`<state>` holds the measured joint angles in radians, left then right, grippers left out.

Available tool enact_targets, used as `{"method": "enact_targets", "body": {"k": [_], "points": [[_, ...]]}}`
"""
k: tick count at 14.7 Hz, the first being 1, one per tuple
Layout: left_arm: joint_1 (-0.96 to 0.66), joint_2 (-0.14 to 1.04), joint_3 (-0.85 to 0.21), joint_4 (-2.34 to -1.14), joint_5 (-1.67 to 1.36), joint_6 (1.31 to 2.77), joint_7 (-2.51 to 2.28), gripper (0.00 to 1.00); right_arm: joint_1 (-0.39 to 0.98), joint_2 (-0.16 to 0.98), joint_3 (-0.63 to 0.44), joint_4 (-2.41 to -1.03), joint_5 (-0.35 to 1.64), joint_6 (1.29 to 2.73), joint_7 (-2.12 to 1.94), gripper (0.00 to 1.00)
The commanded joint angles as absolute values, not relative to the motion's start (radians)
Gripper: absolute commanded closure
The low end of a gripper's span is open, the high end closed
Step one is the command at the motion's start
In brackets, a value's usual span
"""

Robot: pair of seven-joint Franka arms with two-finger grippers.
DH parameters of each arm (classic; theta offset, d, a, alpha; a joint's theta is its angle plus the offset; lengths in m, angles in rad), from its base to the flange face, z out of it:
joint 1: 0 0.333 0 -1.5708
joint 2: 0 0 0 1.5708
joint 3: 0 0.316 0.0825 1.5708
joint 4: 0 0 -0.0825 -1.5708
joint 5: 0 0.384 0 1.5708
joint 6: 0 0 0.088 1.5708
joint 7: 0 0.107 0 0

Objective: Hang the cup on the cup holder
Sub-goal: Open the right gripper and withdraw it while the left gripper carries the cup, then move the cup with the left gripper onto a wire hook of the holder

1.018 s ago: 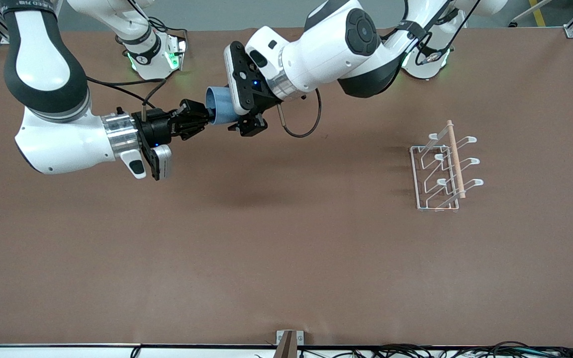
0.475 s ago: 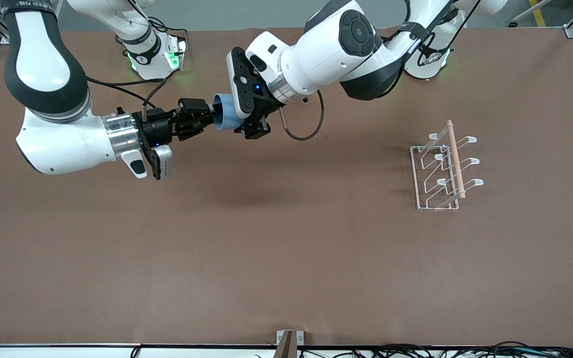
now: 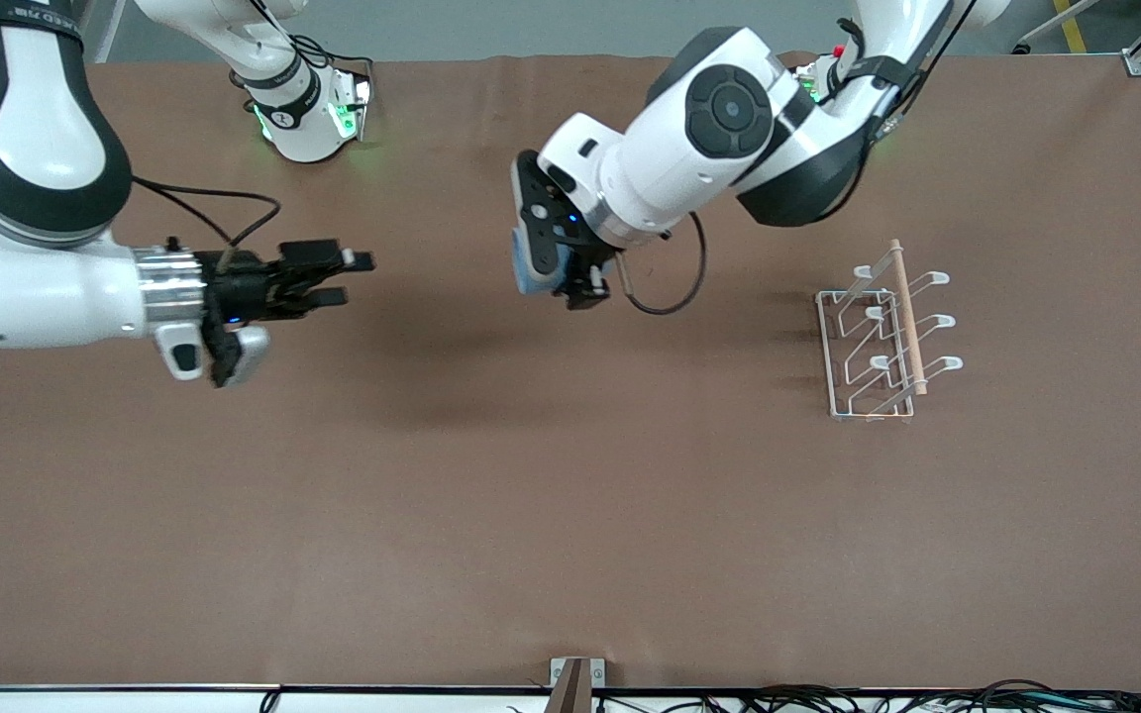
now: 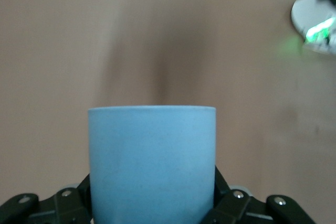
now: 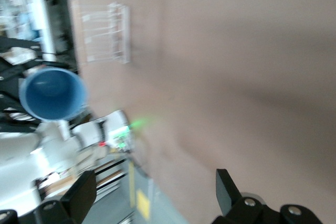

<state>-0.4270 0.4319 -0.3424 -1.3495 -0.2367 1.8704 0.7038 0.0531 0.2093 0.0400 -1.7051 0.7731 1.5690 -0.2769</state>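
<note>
My left gripper (image 3: 553, 282) is shut on the light-blue cup (image 3: 528, 276) and holds it in the air over the middle of the table. In the left wrist view the cup (image 4: 151, 163) fills the space between the black fingers (image 4: 234, 203). My right gripper (image 3: 351, 277) is open and empty, in the air toward the right arm's end of the table, apart from the cup. The right wrist view shows its spread fingers (image 5: 227, 190) and the cup's mouth (image 5: 51, 94) farther off. The white wire cup holder (image 3: 882, 337) with a wooden rod stands toward the left arm's end; it also shows in the right wrist view (image 5: 103, 32).
The brown table (image 3: 570, 515) carries nothing else but the rack. A small bracket (image 3: 575, 678) sits at the table edge nearest the front camera. The arm bases stand along the farthest edge.
My right gripper has let go of the cup and drawn back toward its end of the table. My left gripper has carried the cup away toward the cup holder's end.
</note>
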Motion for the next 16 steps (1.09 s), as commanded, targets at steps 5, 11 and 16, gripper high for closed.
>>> {"method": "enact_targets", "body": {"k": [5,11,16], "points": [[-0.364,0.403,-0.342,-1.336,0.062,1.596,0.699,0.55,-0.055,0.160,0.048,-1.689,0.432,1.654,-0.140,0.00],[-0.360,0.396,-0.344,-1.344,0.435,1.376,0.718,0.55,0.020,0.167,0.066,-1.389,0.081,1.557,0.075,0.00],[-0.359,0.411,-0.341,-1.394,0.710,1.279,0.752,0.55,0.008,0.152,0.049,-1.289,0.055,1.516,0.064,0.00]]}}
